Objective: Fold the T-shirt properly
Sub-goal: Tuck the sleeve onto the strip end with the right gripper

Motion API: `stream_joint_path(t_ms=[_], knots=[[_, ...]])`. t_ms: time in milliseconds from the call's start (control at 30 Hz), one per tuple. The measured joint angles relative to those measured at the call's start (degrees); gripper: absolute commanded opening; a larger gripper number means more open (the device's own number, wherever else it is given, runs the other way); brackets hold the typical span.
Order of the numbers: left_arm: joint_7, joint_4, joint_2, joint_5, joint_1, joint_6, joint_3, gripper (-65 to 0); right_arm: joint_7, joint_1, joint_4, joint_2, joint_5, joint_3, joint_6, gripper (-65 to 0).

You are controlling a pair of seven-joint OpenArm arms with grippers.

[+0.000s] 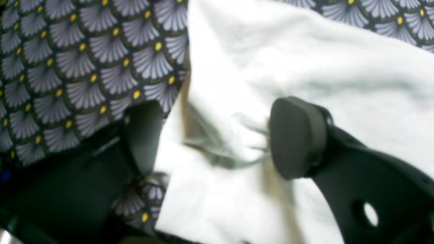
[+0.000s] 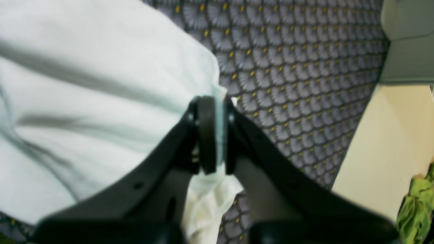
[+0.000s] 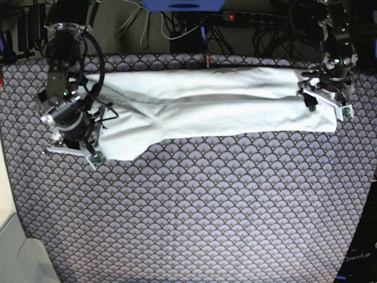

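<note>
The white T-shirt point(image 3: 206, 100) lies stretched in a long band across the far part of the patterned surface. My right gripper point(image 3: 94, 132) is at its left end. In the right wrist view this gripper point(image 2: 217, 132) is shut on a thin edge of the T-shirt point(image 2: 84, 84), and some cloth hangs below the pads. My left gripper point(image 3: 318, 91) is at the shirt's right end. In the left wrist view this gripper point(image 1: 217, 135) is open, with wrinkled T-shirt point(image 1: 305, 51) lying between its two fingers point(image 1: 295, 135). That view is blurred.
The surface is a dark cloth with a grey fan pattern and yellow dots point(image 3: 206, 206). Cables and a power strip point(image 3: 259, 16) run along the back edge. A cream strip point(image 2: 383, 145) and a green object point(image 2: 417, 210) lie beyond the surface's edge.
</note>
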State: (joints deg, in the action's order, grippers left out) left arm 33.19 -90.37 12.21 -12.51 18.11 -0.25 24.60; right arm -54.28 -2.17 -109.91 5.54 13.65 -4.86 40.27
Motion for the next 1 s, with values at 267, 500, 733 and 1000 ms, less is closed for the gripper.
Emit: stream_joint_path(t_ms=[267,500,733,1000], knots=[[-0.2,0.0,0.0,0.0,-0.1,0.0,0.0,-13.7,0.3,-5.9,-0.9,-1.2,-0.5,-4.8,0.0,-63.7],[-0.2,0.0,0.0,0.0,-0.1,0.0,0.0,-13.7,0.9,-7.1,-1.0,-1.9,-0.9,-8.6,0.0,-63.7],[-0.2,0.0,0.0,0.0,-0.1,0.0,0.0,-13.7,0.7,-7.6,-0.9,-2.9,-0.4,-8.6,0.0,-63.7],[-0.2,0.0,1.4,0.0,0.0,-0.3,-0.1,-13.7,0.5,-7.7,-0.7,-4.3,-0.4,-8.5,0.0,-62.3]])
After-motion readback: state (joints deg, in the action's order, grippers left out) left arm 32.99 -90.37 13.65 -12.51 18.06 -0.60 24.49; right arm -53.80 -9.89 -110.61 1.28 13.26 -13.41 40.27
